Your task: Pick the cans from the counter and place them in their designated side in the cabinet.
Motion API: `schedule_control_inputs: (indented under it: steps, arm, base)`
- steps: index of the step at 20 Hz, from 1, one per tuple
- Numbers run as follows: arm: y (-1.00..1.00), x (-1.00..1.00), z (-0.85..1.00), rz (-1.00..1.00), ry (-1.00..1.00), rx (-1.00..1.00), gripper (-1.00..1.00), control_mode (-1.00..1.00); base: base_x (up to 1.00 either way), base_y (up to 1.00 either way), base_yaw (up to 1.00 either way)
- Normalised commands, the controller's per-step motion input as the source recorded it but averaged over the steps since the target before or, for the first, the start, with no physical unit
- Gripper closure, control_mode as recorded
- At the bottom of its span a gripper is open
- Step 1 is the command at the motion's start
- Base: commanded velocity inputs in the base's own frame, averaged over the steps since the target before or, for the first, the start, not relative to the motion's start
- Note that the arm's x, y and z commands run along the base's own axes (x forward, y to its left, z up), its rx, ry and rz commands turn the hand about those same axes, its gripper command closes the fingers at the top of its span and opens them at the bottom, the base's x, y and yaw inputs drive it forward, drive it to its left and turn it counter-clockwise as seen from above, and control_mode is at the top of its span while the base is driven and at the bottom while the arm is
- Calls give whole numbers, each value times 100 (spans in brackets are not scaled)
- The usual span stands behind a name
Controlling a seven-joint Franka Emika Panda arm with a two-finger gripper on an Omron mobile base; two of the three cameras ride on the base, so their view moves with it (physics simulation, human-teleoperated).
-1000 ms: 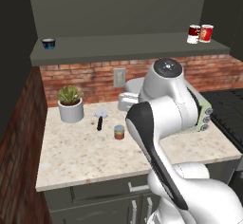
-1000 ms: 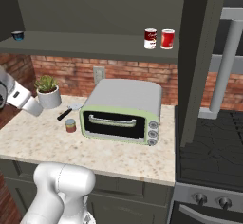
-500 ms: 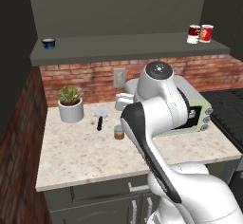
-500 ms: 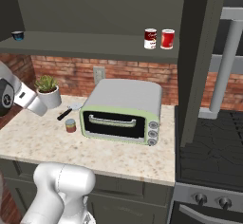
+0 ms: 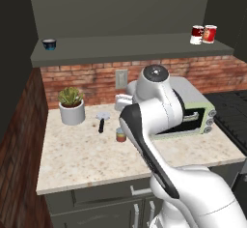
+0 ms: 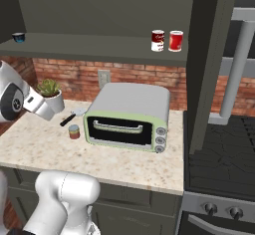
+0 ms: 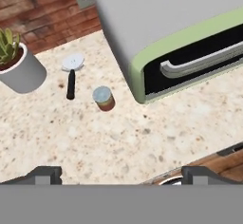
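On the counter [image 5: 91, 159], a slab of pale beige speckled stone, one small can with a grey-green rim and orange-red label [image 5: 120, 135] is found standing upright, just left of the toaster oven [image 6: 127, 117] and apart from it. The same can is recorded in the right base view [image 6: 74, 131] and in the hand view [image 7: 103, 98], where its grey lid is seen from above. Near it, towards the brick wall, a pizza cutter [image 7: 71, 76] with a black handle and a pale round blade is laid flat on the stone. Further to the left a potted succulent [image 5: 71, 106] in a white pot is placed against the wall. The toaster oven is pale green with a grey top, a dark glass door and a silver handle.

On the shelf board of the dark grey-green cabinet [image 5: 125, 48], at its right end, a dark red and white can [image 5: 197, 35] is set upright just beside a brighter red can [image 5: 209, 34] with a pale label. At the far left of the same shelf a tiny blue bowl [image 5: 48, 44] is kept.

The gripper [image 7: 121, 173] is held above the counter's front part, its two dark fingertips spread wide apart with nothing between them; the jaws are open and no can is touched.
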Motion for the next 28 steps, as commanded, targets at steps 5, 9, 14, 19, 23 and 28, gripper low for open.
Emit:
schedule_control_inputs:
  steps: [5,9,14,19,23,28]
  arm:
    - [5,26,-23,-2,0,3,-100,-100]
    - [3,22,-24,-2,0,2,-100,-100]
    - [0,21,-20,-1,0,0,-100,-100]
    - [2,21,-15,-1,0,0,-100,-100]
    - [2,13,-9,-1,0,0,-100,-100]
    - [1,12,-13,-1,0,0,-100,-100]
  base:
    - [0,0,0]
    - [0,0,0]
    - [0,0,0]
    - [0,0,0]
    - [0,0,0]
    - [0,0,0]
